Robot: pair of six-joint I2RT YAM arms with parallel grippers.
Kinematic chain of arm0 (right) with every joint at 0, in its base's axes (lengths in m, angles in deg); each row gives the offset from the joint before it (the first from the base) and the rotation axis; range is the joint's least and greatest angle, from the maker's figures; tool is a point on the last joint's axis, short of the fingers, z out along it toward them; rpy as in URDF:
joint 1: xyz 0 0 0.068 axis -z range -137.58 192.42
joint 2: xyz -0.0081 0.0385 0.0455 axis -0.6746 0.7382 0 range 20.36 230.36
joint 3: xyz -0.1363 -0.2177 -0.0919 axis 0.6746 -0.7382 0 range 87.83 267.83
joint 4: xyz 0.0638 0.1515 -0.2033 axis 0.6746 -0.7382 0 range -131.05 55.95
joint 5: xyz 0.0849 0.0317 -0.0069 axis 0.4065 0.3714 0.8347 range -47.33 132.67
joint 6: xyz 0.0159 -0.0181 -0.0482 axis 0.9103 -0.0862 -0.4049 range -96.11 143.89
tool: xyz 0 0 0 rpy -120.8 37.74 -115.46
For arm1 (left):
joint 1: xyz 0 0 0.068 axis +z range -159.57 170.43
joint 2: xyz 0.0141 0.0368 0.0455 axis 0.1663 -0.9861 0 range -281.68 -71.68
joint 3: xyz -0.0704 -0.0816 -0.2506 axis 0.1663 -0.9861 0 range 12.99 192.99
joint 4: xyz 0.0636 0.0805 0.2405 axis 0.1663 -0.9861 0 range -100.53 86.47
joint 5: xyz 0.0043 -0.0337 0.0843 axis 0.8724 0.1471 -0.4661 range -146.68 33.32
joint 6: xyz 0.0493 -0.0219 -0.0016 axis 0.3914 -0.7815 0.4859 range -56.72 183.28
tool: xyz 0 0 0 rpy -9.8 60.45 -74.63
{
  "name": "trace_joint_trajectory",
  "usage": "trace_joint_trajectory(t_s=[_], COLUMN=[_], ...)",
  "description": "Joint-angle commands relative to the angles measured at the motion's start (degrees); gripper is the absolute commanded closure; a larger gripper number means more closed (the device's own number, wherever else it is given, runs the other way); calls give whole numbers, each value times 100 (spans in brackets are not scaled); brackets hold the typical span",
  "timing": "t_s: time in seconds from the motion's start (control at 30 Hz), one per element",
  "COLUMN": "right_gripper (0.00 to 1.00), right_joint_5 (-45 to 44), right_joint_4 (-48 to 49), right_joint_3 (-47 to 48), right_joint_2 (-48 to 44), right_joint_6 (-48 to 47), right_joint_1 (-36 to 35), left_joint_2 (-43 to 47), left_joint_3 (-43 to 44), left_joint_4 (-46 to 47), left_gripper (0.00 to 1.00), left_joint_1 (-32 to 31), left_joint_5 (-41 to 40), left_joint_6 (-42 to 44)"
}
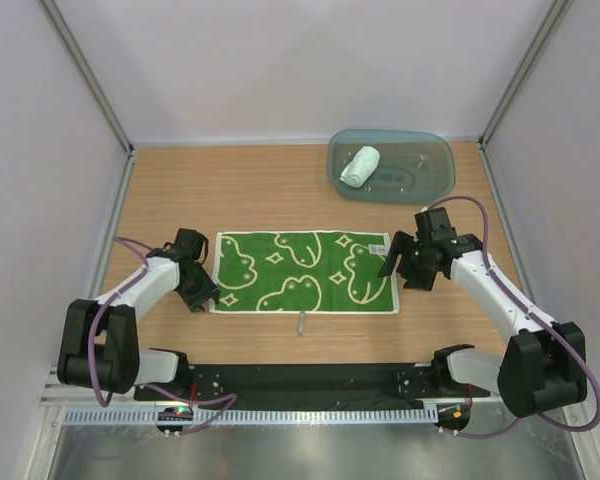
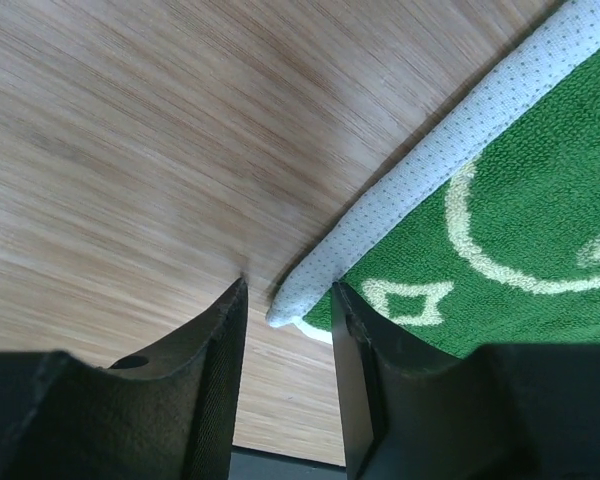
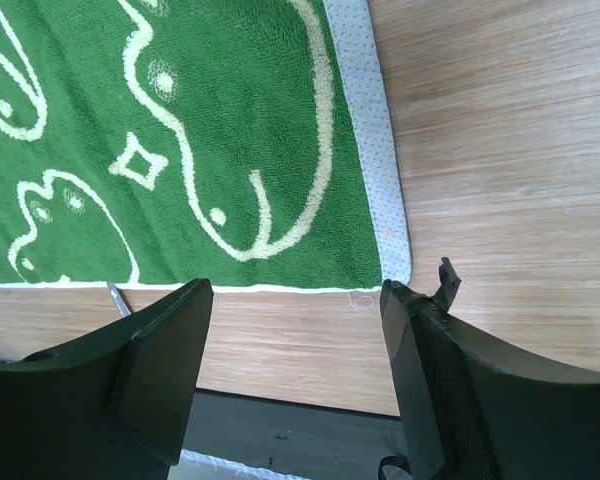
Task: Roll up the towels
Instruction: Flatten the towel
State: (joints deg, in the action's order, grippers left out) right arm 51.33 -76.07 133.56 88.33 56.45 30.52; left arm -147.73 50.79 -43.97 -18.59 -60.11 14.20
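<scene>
At the left near corner of the green towel (image 1: 302,272), which lies flat on the desk (image 1: 280,190), the left jaws stand narrowly apart astride the pale dotted hem. The wrist view is too close to tell whether they touch it, but they do not look clamped, and a pinch here could catch only the hem's tip and slip off. At the right near corner the right jaws hang wide apart and hold nothing, so a lone pull from the left might skew the roll; the white towel (image 1: 359,165) sits rolled in the teal tray (image 1: 435,160).
</scene>
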Motion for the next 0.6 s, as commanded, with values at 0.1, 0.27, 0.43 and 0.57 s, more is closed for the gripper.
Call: trace_joint_trajectory(t_s=[0.1,0.27,0.43,0.57], right_gripper=[25,25,25,25], right_joint_5=[-67,-84,-111,-119], right_joint_4=[212,203,203,220], right_joint_3=[-30,-21,-30,-65], right_joint_2=[76,112,121,121], right_joint_6=[-92,-100,-127,-127], right_joint_1=[-14,-14,-14,-14], left_joint_2=[143,284,380,346], left_joint_3=[-185,-247,-265,-265], left_joint_4=[301,204,134,116], left_gripper=[63,63,63,64], left_joint_1=[-126,-285,-443,-461], left_joint_5=[8,-44,-159,-273], left_joint_6=[-93,-259,-357,-348])
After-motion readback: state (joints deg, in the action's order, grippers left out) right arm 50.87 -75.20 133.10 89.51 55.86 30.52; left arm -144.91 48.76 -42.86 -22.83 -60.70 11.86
